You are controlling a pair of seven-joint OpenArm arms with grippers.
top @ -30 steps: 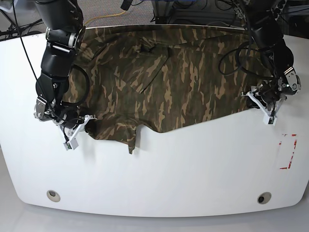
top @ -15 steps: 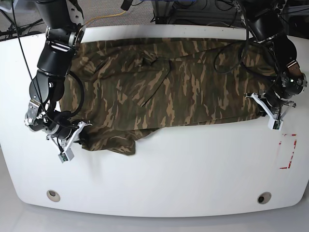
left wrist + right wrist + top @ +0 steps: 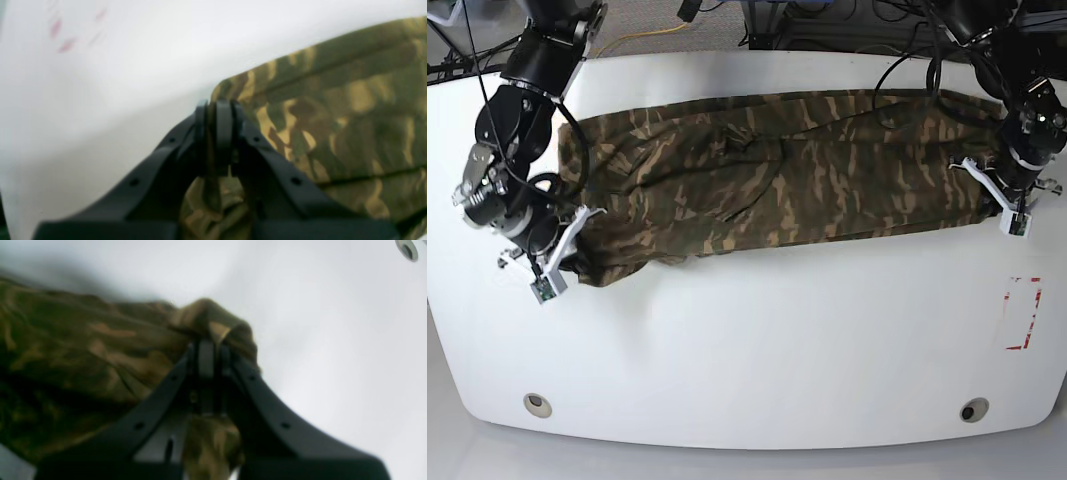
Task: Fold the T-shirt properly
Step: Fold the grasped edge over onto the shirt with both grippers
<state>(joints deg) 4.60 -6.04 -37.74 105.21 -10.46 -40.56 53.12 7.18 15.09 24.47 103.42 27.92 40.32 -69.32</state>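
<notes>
While both tools, left tool [image 3: 1005, 208] and right tool [image 3: 555, 265], clench T-shirt [image 3: 777, 185] corners, even tension toward the desk [image 3: 757, 340] side edges matters.

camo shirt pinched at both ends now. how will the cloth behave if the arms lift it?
Likely floppy: the T-shirt bunches where the left gripper and right gripper pinch it. Its middle would probably sag, since it creases and ripples on the table. It seems light, with thin folds at the pinches.
</notes>
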